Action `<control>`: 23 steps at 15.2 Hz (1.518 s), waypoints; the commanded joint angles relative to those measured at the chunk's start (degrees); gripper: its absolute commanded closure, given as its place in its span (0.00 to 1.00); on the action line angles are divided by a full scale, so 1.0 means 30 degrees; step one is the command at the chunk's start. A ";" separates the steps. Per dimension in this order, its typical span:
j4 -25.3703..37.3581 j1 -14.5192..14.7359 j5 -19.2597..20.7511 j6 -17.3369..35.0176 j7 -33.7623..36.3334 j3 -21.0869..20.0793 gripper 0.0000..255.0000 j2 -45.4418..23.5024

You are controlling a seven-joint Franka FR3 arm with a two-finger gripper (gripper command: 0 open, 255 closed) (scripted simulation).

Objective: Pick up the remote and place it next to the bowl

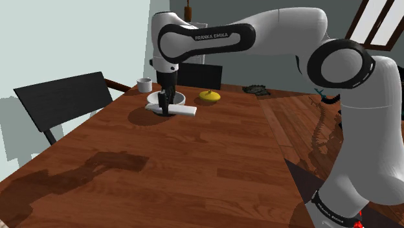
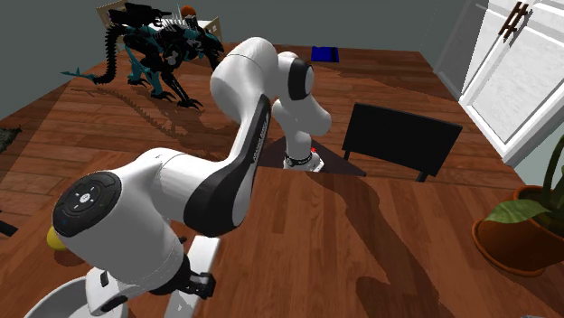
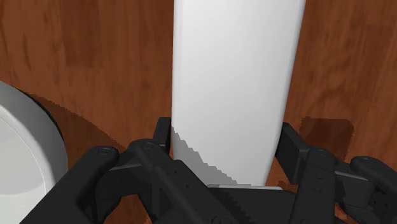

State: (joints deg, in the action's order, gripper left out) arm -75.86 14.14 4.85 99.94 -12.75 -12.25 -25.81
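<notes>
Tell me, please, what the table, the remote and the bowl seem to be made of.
The table: wood, reddish-brown, grain lines and plank seams, slightly glossy. The remote: plain white, smooth, matt; material open, perhaps plastic. The bowl: plain white, smooth; ceramic or plastic, cannot tell.

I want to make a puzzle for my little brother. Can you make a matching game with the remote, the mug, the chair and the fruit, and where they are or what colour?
Things:
1. remote
2. mug
3. chair
4. fruit

Descriptions:
A. yellow, on the table
B. black, beside the table
C. white, lying by the bowl, between the gripper's fingers
D. white, standing upright past the bowl in the shoulder view

Pairs: 1-C, 2-D, 3-B, 4-A
</notes>
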 commanded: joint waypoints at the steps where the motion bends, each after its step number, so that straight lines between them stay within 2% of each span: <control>1: 0.0404 0.0078 0.0094 0.0124 0.0042 0.0030 1.00 -0.0525; 23: -0.3652 -0.0023 0.0380 0.5216 0.0243 0.0204 1.00 -0.1587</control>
State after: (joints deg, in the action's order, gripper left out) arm -86.67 14.09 5.92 114.99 -12.00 -11.69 -30.15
